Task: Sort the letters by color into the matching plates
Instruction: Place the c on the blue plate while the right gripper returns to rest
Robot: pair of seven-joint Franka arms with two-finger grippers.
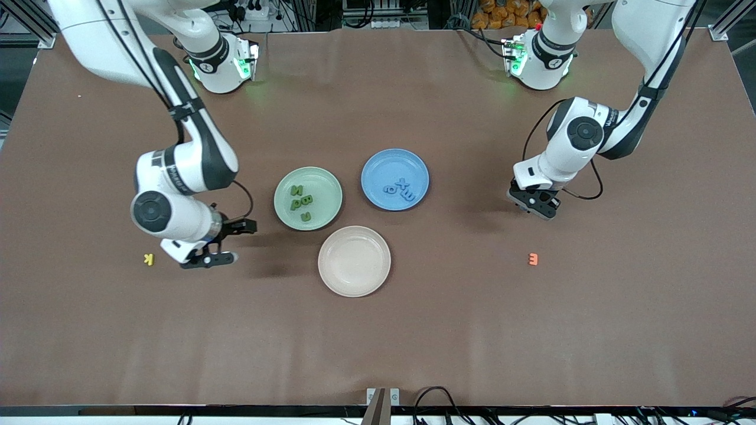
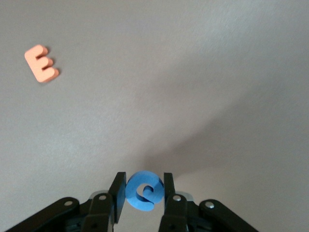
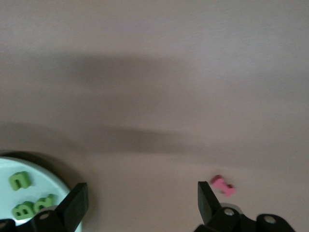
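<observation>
The left end effector (image 2: 143,192) clamps a small blue foam letter (image 2: 144,191) (above the brown table (image 1: 472,307)), while the right end effector (image 1: 232,242) gapes wide beside the pale green round plate (image 1: 331,183).

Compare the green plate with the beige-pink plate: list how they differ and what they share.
The green plate holds four green letters; the beige-pink plate holds none. The green plate lies farther from the front camera and more toward the right arm's end of the table than the beige-pink plate. Both are round, shallow, rimmed plates of about equal size, flat on the brown table.
</observation>
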